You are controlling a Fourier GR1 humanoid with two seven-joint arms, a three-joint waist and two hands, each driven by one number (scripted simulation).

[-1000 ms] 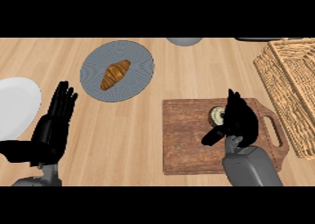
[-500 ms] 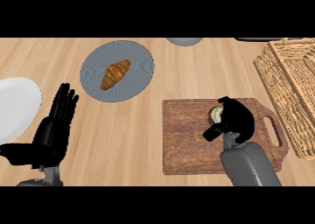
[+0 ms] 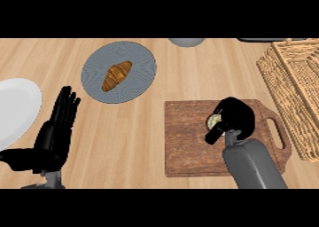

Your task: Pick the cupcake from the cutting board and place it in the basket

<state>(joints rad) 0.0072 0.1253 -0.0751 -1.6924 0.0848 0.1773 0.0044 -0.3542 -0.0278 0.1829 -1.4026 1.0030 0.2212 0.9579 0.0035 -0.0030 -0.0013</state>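
Two robot hands are in play, and one cupcake (image 3: 214, 119), which sits on the one cutting board (image 3: 192, 142) at lower centre-right of the frame. Only a pale sliver of it peeks out at the left edge of the right robot hand (image 3: 233, 119), whose fingers curl down and round it, hiding most of it. That's a grip closed on the cupcake, with the cake at the board's upper middle.

One wicker basket (image 3: 299, 93) stands along the right edge of the frame, just beside the board's handle end and apart from the hand.

Two plates now: one grey plate (image 3: 139, 62) at upper centre-left carrying one croissant (image 3: 116, 76), and one white plate (image 3: 12, 111) at the far left edge, partly cut off. One grey rounded thing (image 3: 186, 41) shows at the top edge, too clipped to name.

Over at lower left, the left robot hand (image 3: 54, 133) rests above the counter (image 3: 188, 75), fingers straight and pointing up the frame, thumb out to the left, holding nothing.

Against half a second ago, the right robot hand has rolled further over the cupcake, fingers wrapped tighter, so less of the cake shows than before. The left robot hand, both plates, the croissant, the board and the basket sit just where they were.
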